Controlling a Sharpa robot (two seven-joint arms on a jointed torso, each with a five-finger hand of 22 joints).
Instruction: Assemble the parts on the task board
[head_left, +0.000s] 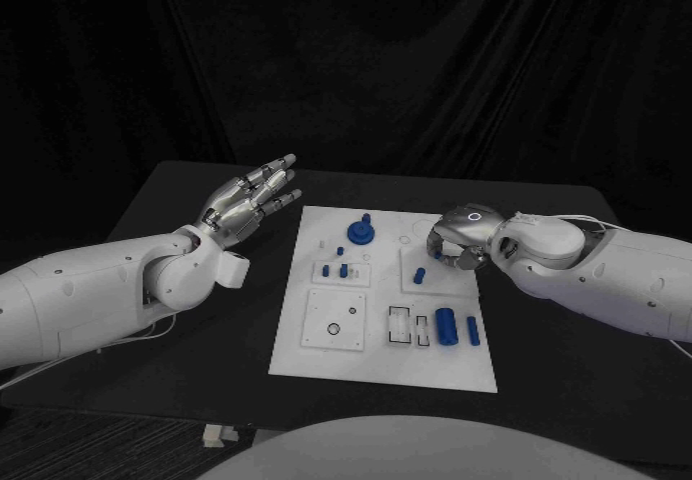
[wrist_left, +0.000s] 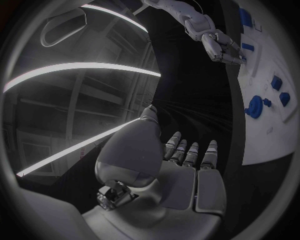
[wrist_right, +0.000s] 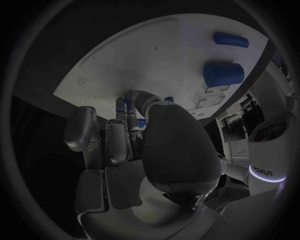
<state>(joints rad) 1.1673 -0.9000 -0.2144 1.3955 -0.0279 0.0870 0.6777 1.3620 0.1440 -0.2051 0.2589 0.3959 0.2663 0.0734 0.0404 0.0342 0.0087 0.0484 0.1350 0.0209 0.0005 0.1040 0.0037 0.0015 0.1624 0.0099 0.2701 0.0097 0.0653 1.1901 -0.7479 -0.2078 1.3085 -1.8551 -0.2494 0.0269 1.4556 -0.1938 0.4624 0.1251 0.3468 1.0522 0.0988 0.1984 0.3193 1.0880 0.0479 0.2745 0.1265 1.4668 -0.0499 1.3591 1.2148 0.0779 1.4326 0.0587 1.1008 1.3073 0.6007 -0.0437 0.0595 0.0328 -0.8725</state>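
Note:
The white task board (head_left: 378, 345) lies in the middle of the black table. My right hand (head_left: 462, 240) is down over its far right part, fingers curled in. In the right wrist view its fingertips (wrist_right: 132, 106) close round a small blue part (wrist_right: 167, 99) at the board's surface. Another small blue part (head_left: 420, 275) stands just left of that hand. My left hand (head_left: 253, 200) is raised off the board's far left corner, fingers spread and holding nothing; the left wrist view shows its bare palm (wrist_left: 187, 175).
A round blue part with a peg (head_left: 359, 233) stands at the board's far middle, with small blue pieces (head_left: 335, 270) nearer. Two blue cylinders (head_left: 446, 326) lie at the near right beside empty slots (head_left: 400, 326). A square plate with a hole (head_left: 335, 318) sits near left.

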